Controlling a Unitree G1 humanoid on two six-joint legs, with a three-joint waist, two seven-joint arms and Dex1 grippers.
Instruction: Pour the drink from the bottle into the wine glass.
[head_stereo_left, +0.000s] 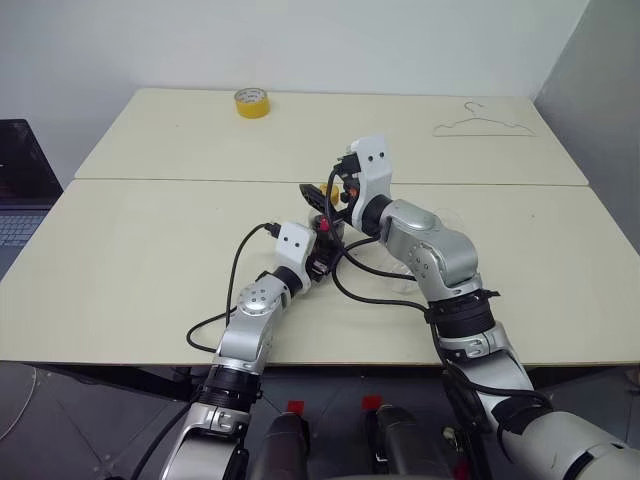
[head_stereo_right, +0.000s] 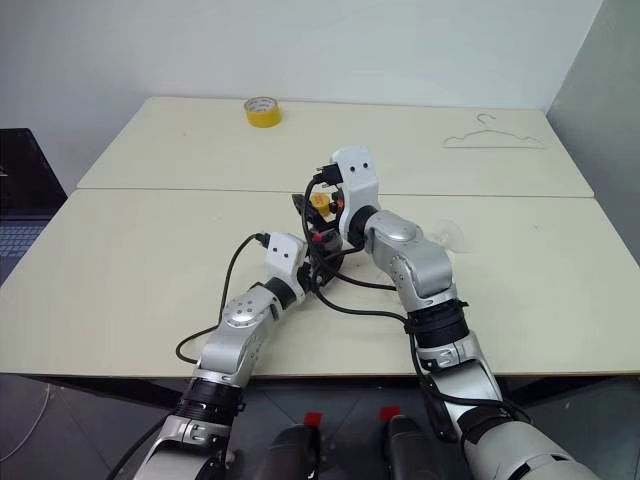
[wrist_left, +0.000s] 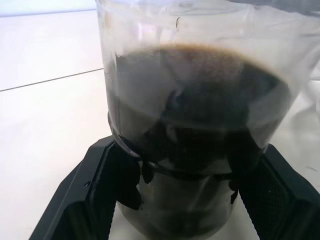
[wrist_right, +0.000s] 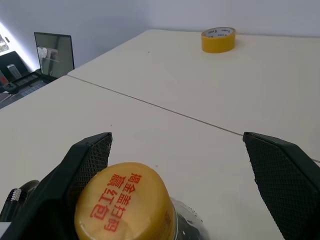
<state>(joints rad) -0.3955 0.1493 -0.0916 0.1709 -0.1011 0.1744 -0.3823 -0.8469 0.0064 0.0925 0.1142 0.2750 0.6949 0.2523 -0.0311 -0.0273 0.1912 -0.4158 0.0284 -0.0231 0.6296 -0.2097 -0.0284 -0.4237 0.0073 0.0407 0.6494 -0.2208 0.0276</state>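
With the left pincer (wrist_left: 180, 200) pinching the bottle (wrist_left: 195, 115) upright on the desk (head_stereo_left: 130, 270), centre your spread right pincer (wrist_right: 180, 165) on the yellow cap (wrist_right: 125, 202), grip squarely, then twist it off.

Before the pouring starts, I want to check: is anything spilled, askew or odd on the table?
Nothing stands out. The bottle is upright with its yellow cap still on, no drink is spilled, and the tape roll lies flat.
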